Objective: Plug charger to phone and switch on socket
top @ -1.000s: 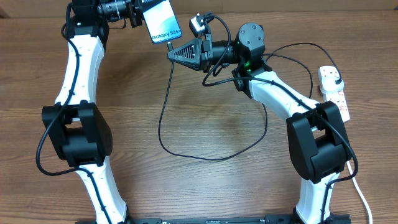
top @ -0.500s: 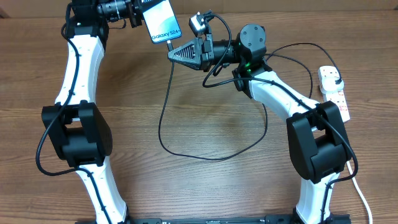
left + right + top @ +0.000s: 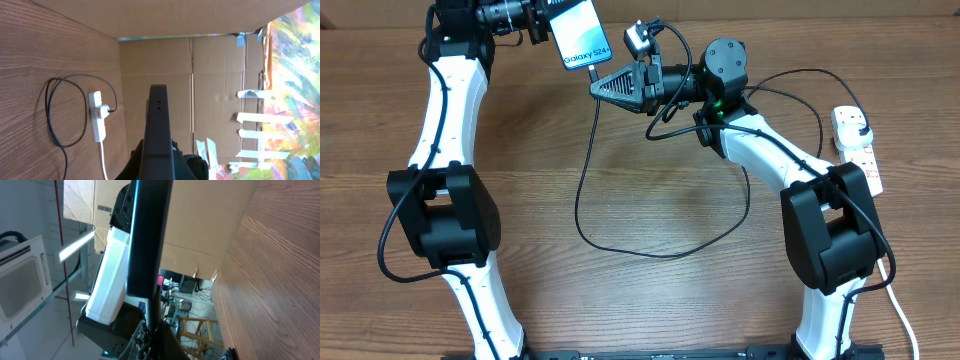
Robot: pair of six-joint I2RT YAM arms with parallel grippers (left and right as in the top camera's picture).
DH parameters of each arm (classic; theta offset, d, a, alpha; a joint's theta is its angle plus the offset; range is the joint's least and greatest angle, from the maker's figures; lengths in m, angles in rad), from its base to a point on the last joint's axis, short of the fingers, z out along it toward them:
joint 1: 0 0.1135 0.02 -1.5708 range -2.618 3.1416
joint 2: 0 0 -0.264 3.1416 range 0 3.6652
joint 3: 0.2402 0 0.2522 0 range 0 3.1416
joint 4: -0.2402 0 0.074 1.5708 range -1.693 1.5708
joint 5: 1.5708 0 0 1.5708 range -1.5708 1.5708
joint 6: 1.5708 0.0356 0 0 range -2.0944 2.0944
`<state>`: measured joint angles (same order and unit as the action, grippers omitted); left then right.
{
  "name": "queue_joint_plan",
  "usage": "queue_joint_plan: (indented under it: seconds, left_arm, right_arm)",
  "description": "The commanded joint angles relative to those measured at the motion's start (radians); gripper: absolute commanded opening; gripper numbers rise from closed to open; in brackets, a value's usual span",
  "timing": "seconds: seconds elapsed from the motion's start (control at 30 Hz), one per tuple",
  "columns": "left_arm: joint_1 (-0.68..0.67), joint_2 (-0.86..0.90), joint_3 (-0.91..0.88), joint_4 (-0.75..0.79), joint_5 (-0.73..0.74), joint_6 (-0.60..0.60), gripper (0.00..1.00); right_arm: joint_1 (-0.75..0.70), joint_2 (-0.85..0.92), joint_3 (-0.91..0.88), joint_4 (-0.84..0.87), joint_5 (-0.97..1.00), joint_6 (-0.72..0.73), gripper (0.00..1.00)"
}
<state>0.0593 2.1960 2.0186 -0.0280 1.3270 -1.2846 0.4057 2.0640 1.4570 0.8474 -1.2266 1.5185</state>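
White arm links (image 3: 448, 110), black joint housings (image 3: 445, 215), black cables (image 3: 384, 238), green LED (image 3: 717, 104) on right wrist.

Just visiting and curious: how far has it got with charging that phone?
Done: the charger looks plugged into the socket. In hand: left gripper holds the phone up, right gripper holds the tip at its edge; seated or not, unclear. Left: the socket's switch.

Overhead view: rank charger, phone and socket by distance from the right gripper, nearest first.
1. charger: its end is at the right gripper's fingers, and the cable trails down the view into a loop.
2. phone: just up-left of the fingers, near the top of the view.
3. socket: far off at the right edge.
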Motion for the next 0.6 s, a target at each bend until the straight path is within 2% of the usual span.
queue_joint_plan:
  seconds: [0.0,0.57]
  left_arm:
    - [-0.002,0.0,0.021,0.01,0.008,-0.009,0.04]
    - [-0.002,0.0,0.021,0.01,0.019,0.003,0.04]
  right_arm:
    - [-0.001,0.008,0.015,0.005,-0.001,0.0,0.04]
    - [-0.001,0.008,0.015,0.023,0.003,0.0,0.04]
